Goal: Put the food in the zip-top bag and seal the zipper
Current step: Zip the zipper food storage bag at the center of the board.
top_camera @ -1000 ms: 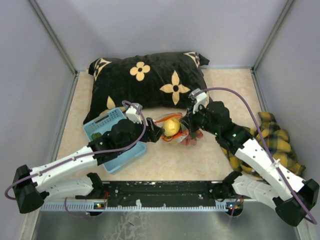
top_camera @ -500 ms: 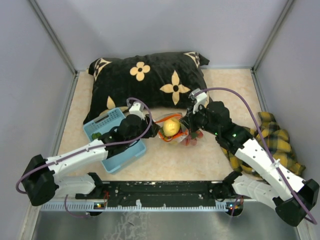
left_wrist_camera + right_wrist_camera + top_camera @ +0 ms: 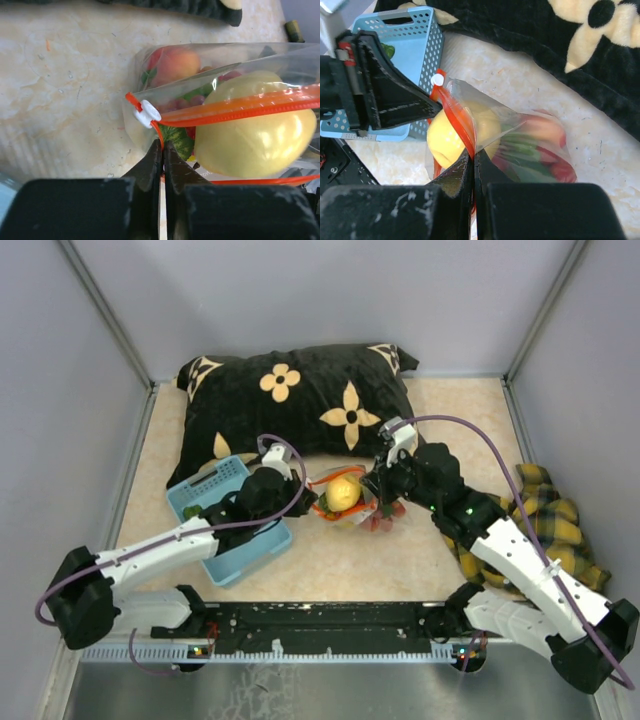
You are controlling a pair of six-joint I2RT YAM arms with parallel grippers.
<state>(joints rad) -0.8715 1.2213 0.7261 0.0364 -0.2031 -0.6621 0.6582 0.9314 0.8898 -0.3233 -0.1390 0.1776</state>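
Just in front of the black flowered pillow (image 3: 300,400), the left hand (image 3: 162,145) pinches the red zipper (image 3: 240,107) at one end of a clear bag (image 3: 520,125) of toy fruit (image 3: 255,145) hanging open-mouthed above the desk (image 3: 450,420); the right hand (image 3: 473,155) pinches the zipper's other end.

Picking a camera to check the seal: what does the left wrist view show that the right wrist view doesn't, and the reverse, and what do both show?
Only the left wrist view: the peach, sharp through the plastic, and the left fingers seen head-on, pinching the zipper. Only the right wrist view: the blue basket with its holed wall, and the right fingers pinching the strip. Both: the zip-top bag, its white slider and the yellow fruit.
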